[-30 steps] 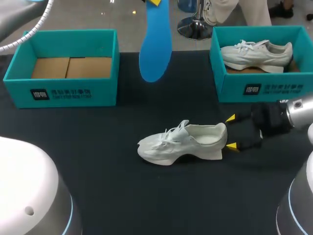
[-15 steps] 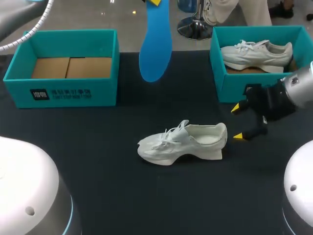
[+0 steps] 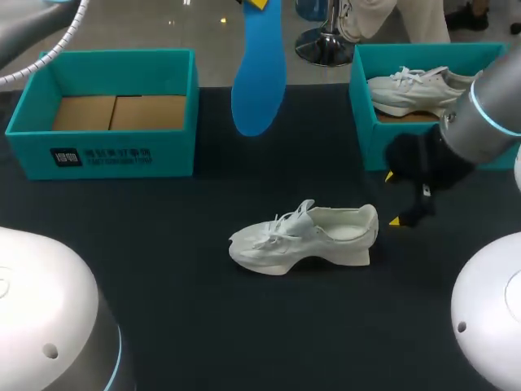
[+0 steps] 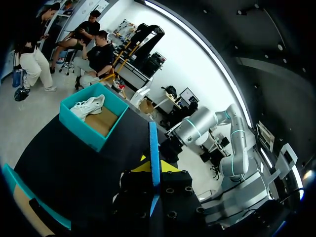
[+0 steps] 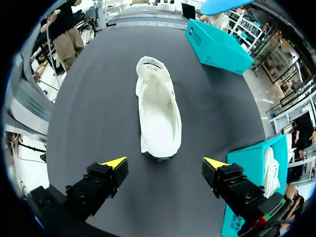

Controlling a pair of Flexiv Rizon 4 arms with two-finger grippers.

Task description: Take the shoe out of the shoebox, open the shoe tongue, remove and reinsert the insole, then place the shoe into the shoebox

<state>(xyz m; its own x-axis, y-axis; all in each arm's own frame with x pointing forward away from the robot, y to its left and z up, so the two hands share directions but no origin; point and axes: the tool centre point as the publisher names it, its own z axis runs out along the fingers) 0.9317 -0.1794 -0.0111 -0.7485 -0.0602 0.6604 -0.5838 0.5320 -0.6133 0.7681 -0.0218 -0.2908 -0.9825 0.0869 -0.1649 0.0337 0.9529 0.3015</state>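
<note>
A white shoe stands on its sole mid-table, toe to the left and heel to the right. My right gripper hovers open just right of the heel, touching nothing. In the right wrist view the shoe lies ahead of the spread gripper, its opening in plain sight. A blue insole hangs above the table's far edge. The left wrist view shows that insole edge-on, and my left gripper is shut on it.
A teal shoebox with a bare cardboard floor stands at the back left. A second teal box at the back right holds another white shoe, close behind my right arm. Black tabletop surrounds the shoe.
My right gripper has risen from the shoe's heel, moving almost straight up. The insole and the shoe have stayed put.
</note>
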